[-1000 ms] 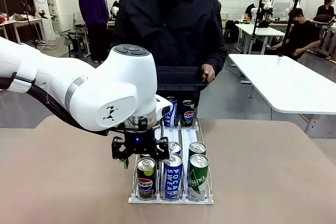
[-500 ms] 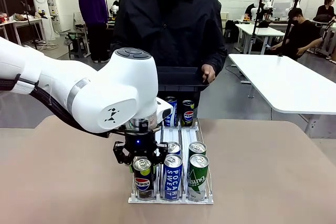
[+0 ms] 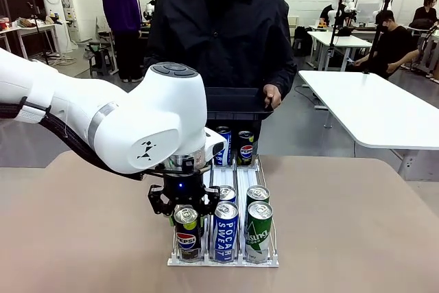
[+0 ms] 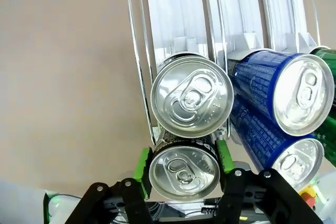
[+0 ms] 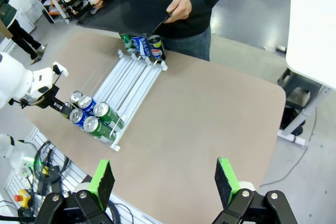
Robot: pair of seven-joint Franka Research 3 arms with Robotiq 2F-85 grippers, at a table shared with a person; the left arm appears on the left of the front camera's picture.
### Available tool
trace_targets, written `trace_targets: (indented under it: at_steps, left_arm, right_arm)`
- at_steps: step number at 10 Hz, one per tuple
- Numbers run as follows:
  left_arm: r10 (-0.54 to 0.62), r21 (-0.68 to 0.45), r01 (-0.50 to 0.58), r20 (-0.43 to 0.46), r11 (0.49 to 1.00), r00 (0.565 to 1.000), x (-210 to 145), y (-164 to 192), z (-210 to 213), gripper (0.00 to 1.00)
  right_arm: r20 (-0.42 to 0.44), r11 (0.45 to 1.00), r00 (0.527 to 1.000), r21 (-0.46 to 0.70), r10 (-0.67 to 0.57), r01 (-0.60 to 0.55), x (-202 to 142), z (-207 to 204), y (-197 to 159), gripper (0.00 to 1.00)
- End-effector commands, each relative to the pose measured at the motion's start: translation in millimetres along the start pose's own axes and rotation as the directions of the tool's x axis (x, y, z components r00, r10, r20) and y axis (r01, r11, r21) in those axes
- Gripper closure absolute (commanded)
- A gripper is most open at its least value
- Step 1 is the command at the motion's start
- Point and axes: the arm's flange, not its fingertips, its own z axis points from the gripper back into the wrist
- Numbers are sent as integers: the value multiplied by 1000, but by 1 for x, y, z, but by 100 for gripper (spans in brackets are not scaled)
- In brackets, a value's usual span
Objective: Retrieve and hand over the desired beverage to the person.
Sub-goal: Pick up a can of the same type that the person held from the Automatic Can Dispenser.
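A black Pepsi can [image 3: 186,232] stands at the front left of a white wire rack [image 3: 269,260]. My left gripper [image 3: 184,204] has come down over it. In the left wrist view its green pads [image 4: 143,163] press on both sides of that can [image 4: 184,169], so it is shut on it. A second can [image 4: 191,96] stands right behind in the same lane. The person [image 3: 219,25] stands at the far side in a dark jacket and holds out a black tray [image 3: 236,104]. My right gripper [image 5: 164,182] hangs open, high above the table's near right.
A blue Pocari Sweat can [image 3: 226,231] and a green can [image 3: 258,231] stand right of the gripped one, with more cans behind them. Three cans [image 3: 245,147] sit at the rack's far end, under the tray. Bare tan table [image 3: 357,224] lies on both sides.
My left gripper dropped lower around the Pepsi can and the can shifted slightly left. Over the last half second nothing moved.
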Motion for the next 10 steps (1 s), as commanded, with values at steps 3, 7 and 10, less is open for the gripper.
trace_targets:
  at_steps: [3, 7, 10]
  left_arm:
    - [-92, 7, 92, -16, 996, 996, 21, 2, 121, 95]
    - [-164, 32, 164, -12, 986, 986, 43, -3, 227, 95]
    - [-147, 32, 146, 13, 989, 989, 71, -13, 256, 95]
  right_arm:
    - [4, 1000, 1000, 23, 10, -10, 0, 0, -1, 0]
    - [4, 1000, 1000, 23, 10, -10, 0, 0, -1, 0]
    - [4, 1000, 1000, 23, 10, -10, 0, 0, -1, 0]
